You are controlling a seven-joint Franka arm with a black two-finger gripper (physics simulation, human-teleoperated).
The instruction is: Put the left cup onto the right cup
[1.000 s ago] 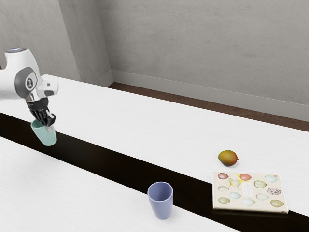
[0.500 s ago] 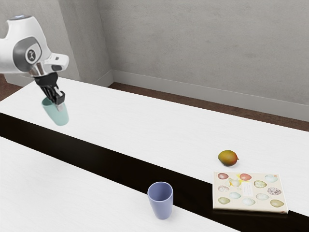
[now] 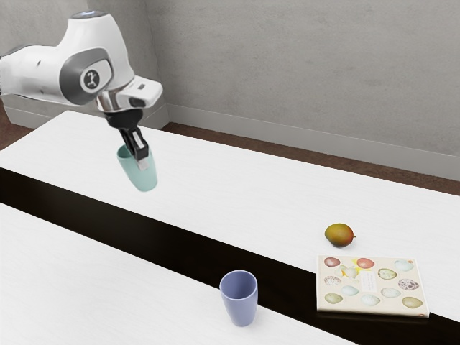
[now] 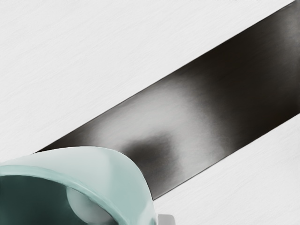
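Carried higher and toward the exterior view's right since a second ago, the green cup (image 3: 140, 174) hangs tilted in the air, the gripper (image 3: 139, 153) clamped on its rim, so pickup looks done, while setting it on the blue cup (image 3: 238, 297), well apart, remains.

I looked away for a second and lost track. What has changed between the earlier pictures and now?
The gripper, shut on the green cup throughout, has carried it up and toward the exterior view's right, closer to the purple cup. The green cup now hangs tilted above the table. The purple cup, the mango and the book have not moved.
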